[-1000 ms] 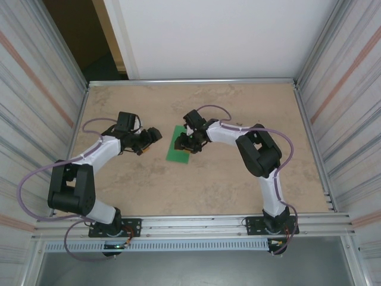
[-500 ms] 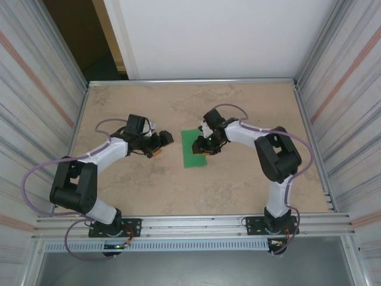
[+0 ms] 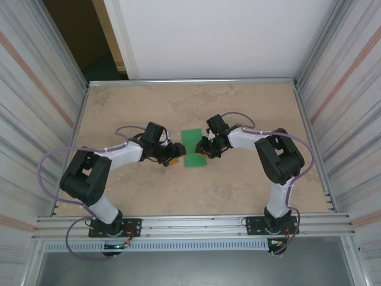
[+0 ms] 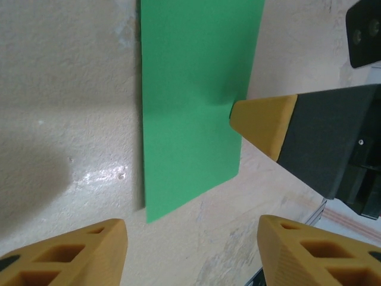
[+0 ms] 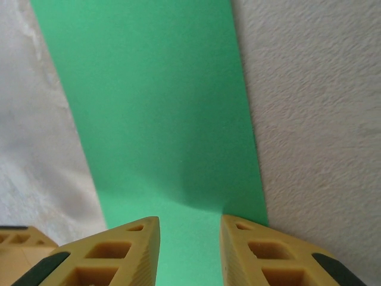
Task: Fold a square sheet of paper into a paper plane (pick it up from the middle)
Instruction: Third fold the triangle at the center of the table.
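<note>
Mottled beige tabletop (image 3: 250, 185) lay between ribbed metal walls (image 3: 36, 119). Near its middle you had the square sheet of paper (image 3: 193, 147), bright green and lying flat. From above it showed as an oblong rather than a square, so it may have been folded over once, though I could not tell that for certain.

Your left gripper (image 3: 173, 156) sat low just beside the sheet's left edge, its jaws well apart with nothing between them. In its wrist view a corner of the paper lay just ahead of the gap. Your right gripper (image 3: 206, 149) was at the opposite edge with its jaws only narrowly parted, and the green showed flat through the gap. One yellow fingertip (image 4: 262, 119) touched that edge. It did not look to have hold of the paper.

You should have expected the sheet to weigh almost nothing, to be limp and to skate on that smooth top. Lying flat, it offered no lip to get a finger under, and any hard squeeze would have left a crease you did not want. I judged the best hold to be midway along an edge, as the task asks. One fingertip could pin the paper while the other gripper eased under the raised edge.
</note>
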Controlling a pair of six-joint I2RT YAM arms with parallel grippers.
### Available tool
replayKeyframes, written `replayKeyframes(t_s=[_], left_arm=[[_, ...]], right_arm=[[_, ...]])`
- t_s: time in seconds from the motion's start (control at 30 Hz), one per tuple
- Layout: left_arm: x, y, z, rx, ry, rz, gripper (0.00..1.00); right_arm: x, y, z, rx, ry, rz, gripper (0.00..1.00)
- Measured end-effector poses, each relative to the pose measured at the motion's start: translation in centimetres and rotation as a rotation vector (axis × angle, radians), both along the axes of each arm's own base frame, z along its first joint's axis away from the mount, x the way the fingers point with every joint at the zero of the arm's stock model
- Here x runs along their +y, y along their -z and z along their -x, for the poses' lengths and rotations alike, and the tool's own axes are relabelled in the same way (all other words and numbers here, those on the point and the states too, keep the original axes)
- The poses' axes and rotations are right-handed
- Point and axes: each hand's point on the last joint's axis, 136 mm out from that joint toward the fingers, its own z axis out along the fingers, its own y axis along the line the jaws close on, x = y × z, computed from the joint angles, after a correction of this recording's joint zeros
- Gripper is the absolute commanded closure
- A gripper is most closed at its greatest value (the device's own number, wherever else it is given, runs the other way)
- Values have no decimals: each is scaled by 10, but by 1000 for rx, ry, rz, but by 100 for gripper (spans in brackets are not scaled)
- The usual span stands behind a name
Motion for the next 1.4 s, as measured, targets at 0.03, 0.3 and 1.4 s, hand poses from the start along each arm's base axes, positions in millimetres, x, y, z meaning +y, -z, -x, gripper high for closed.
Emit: replayKeyframes(t_s=[0.03, 0.3, 1.4], left_arm=[[-1, 2, 1, 7, 2, -1, 49], [-5, 14, 3, 15, 4, -34, 64], [-19, 33, -10, -15, 68, -92, 62]], right_arm=[[0, 0, -1, -1, 4, -3, 70], [-4, 4, -3, 4, 25, -31, 76], [-6, 6, -2, 11, 24, -56, 79]])
